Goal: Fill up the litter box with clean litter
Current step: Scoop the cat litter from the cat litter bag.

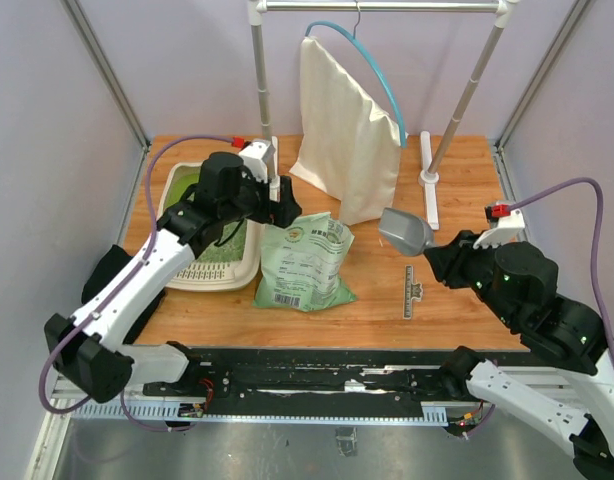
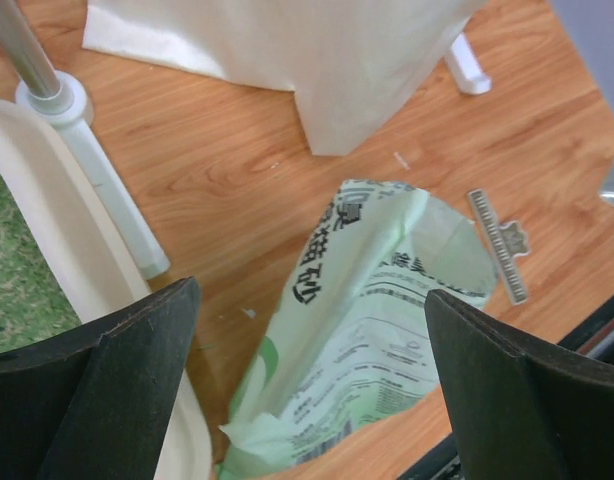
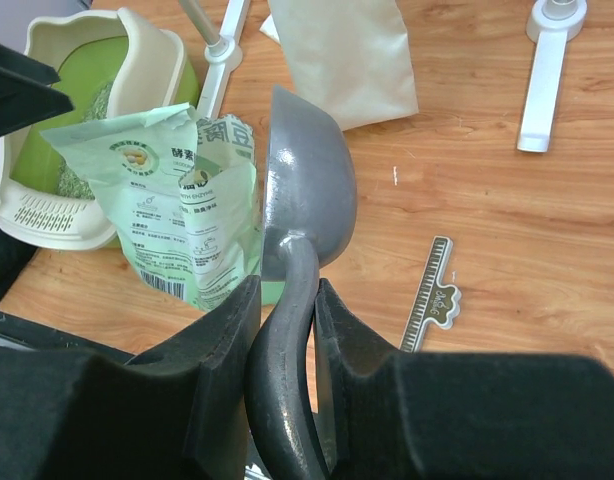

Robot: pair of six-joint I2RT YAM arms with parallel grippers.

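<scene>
The beige litter box (image 1: 227, 275) stands at the left of the table, partly under my left arm. Its lime-green inside holds some pale green-grey litter (image 3: 79, 182). Its rim also shows in the left wrist view (image 2: 67, 230) and the right wrist view (image 3: 47, 215). The green printed bag (image 1: 307, 262) lies beside it, its torn mouth open (image 2: 377, 330). My left gripper (image 2: 309, 295) is open and empty above the bag's far end, next to the box rim. My right gripper (image 3: 287, 285) is shut on the handle of the grey metal scoop (image 3: 307, 180), held above the table right of the bag (image 1: 405, 232).
A cream cloth bag (image 1: 342, 140) hangs from a hanger on a white rack behind the green bag. The rack's feet (image 1: 428, 180) rest on the table. A toothed bag clip (image 1: 413, 290) lies on the wood right of the green bag.
</scene>
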